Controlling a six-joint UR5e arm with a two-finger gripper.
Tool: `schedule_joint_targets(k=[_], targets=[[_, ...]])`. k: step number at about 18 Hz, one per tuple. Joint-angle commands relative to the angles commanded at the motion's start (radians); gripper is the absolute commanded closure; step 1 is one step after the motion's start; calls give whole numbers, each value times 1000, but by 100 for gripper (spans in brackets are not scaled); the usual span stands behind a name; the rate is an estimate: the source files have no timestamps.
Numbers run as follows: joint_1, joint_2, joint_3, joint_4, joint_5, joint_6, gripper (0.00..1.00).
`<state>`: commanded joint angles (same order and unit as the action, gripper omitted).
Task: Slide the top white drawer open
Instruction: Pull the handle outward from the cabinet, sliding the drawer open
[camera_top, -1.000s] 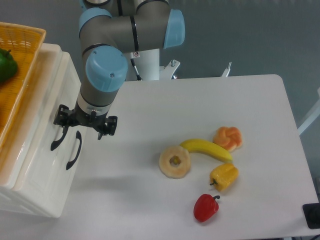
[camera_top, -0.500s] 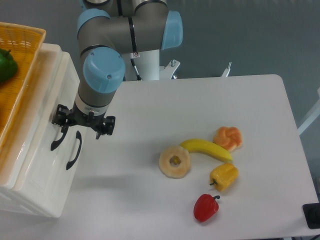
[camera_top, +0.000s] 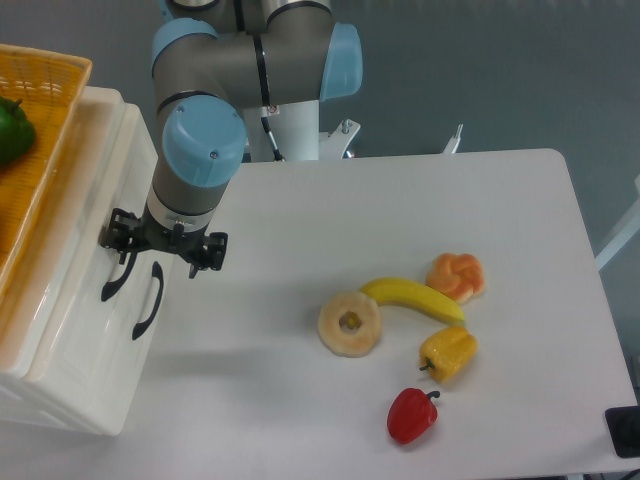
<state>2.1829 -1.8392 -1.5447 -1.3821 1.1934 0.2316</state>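
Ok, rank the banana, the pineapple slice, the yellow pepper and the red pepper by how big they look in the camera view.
1. Banana, the longest, though the pineapple slice covers about as much area, so the top two are close.
2. Pineapple slice.
3. Yellow pepper and red pepper look alike in size; I won't rank them.

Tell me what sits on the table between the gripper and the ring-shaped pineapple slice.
Nothing: in the fixed camera view, bare white tabletop runs from the black two-finger gripper, which hangs at the glossy cream-white top drawer, to the pale yellow pineapple ring.
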Motion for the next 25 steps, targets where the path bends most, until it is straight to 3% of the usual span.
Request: schedule_joint_targets(k=[25], targets=[[-2, -15, 2, 8, 8, 2, 0]])
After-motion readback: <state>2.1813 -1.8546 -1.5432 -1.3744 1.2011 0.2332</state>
